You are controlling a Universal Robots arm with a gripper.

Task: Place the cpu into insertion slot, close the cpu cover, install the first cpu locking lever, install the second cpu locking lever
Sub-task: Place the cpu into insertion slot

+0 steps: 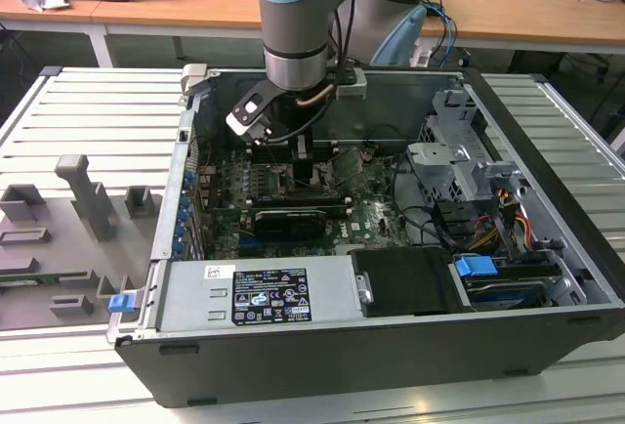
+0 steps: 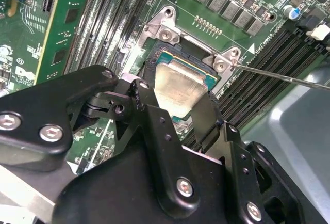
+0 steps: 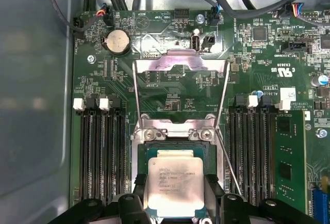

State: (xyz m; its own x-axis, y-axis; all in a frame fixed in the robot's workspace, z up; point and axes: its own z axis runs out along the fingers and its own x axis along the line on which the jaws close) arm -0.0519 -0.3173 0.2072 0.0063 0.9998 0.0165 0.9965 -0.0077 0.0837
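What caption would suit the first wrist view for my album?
Gripper straddles the cpu at the insertion slot; cpu cover stands open.

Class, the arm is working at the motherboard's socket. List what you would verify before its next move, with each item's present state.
1. cpu lies over the insertion slot: ok.
2. cpu seated flat: cannot tell.
3. cpu cover swung open, off the slot: ok.
4. Thin locking lever unlatched beside the slot: ok.
5. pincer straddles the cpu: ok.

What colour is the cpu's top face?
The cpu is silvery grey, with a green rim; best in the first wrist view.
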